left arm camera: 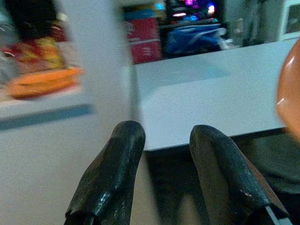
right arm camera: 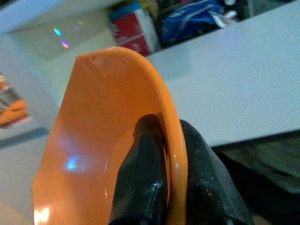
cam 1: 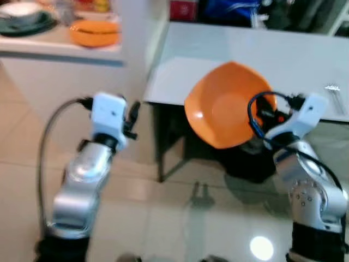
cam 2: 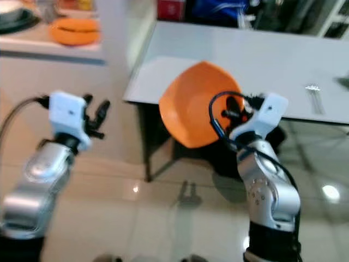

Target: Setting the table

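My right gripper is shut on the rim of an orange bowl, which it holds tilted on edge in the air in front of the near edge of the white table. In the right wrist view, one black finger lies inside the orange bowl and the other outside its rim. My left gripper is raised at the left, open, with nothing between its fingers. It points toward the white table. A fork lies on the table at the far right.
A white counter at the back left carries another orange bowl and a stack of dishes. Red and blue items stand behind the table. The tiled floor is glossy. The table's dark legs stand close ahead.
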Tool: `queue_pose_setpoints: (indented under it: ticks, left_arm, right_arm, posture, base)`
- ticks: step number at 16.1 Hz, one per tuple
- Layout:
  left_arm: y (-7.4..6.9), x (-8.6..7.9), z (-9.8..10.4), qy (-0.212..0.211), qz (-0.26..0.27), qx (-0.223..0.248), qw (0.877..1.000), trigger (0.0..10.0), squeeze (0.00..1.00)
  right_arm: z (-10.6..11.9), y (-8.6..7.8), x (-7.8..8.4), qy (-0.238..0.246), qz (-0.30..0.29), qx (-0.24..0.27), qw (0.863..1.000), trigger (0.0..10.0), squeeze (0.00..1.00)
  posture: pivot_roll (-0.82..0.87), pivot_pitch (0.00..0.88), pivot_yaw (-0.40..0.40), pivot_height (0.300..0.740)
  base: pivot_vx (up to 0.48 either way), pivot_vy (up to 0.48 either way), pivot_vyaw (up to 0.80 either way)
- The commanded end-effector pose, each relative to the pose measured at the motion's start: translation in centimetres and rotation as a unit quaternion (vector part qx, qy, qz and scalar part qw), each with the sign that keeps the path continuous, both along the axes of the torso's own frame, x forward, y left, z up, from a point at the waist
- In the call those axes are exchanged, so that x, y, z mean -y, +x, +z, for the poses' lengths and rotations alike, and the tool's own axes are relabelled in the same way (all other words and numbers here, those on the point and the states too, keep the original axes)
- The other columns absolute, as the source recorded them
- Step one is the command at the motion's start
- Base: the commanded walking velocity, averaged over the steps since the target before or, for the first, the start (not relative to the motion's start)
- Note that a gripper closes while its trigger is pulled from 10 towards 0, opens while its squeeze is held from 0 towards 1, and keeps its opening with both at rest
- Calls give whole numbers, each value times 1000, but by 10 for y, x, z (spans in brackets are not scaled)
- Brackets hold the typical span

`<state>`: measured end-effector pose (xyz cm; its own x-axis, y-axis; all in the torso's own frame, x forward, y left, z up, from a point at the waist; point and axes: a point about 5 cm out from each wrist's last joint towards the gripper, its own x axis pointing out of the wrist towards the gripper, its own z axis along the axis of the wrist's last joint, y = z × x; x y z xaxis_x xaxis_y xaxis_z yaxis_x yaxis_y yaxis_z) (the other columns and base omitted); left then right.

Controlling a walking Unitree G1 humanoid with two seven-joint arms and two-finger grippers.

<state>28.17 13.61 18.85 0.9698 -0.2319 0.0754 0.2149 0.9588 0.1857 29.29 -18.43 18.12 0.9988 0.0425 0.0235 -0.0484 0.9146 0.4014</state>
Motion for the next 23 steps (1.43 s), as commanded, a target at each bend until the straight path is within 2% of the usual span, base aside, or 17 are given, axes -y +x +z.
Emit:
queue_pose_setpoints:
  ticks: [1,3,4,6,9,12,14,15,16,18,20,23]
  left_arm:
    - [0,1,6,10,1,12,1000,10000,0]
    - [2,-2,8,18,-6,15,1000,10000,0]
    - [5,-5,9,12,-2,14,1000,10000,0]
    - [7,-4,10,18,-4,18,1000,10000,0]
    - [8,-8,12,17,-3,18,1000,10000,0]
    - [9,-10,9,20,18,14,1000,10000,0]
    - [6,-11,10,1,37,9,999,10000,0]
    - [6,-12,9,28,31,10,999,10000,0]
    - [6,-10,11,31,18,19,999,10000,0]
    - [9,-7,17,8,9,28,1000,10000,0]
    - [10,-2,21,9,6,33,999,10000,0]
    - [8,-7,21,6,13,34,999,10000,0]
  right_arm:
    - [9,2,-4,8,17,27,999,10000,0]
    - [8,9,-5,4,51,24,998,10000,0]
    - [14,15,3,24,64,31,997,10000,0]
    - [21,22,13,37,79,34,996,10000,0]
    - [25,22,7,10,96,45,994,10000,0]
    - [23,19,4,16,70,49,996,10000,0]
    - [4,6,3,44,16,17,999,10000,0]
    - [-1,1,1,37,9,9,999,10000,0]
    - [-2,-1,1,42,0,8,999,10000,0]
    - [0,-1,2,60,-16,5,998,10000,0]
    - [2,1,3,59,-29,11,998,10000,0]
    - [7,8,0,58,-33,15,998,10000,0]
  posture:
    - [-16,77,-36,740]
    - [-25,75,-22,740]
    - [-23,76,-17,740]
    - [3,62,-3,740]
    - [-27,74,-10,740]
    - [-21,88,-41,740]
    - [-6,95,-35,740]
    - [-17,97,-18,740]
    - [-21,99,-14,740]
    - [-27,104,-2,740]
    - [-16,106,-7,740]
    - [-26,102,-12,740]
  base:
    - [0,-480,0]
    - [0,-480,0]
    - [0,-480,0]
    - [0,-480,0]
    - [0,-480,0]
    - [0,-445,0]
    - [0,0,0]
    - [0,0,0]
    - [0,0,0]
    - [195,0,-400]
    - [399,0,-800]
    - [406,0,0]
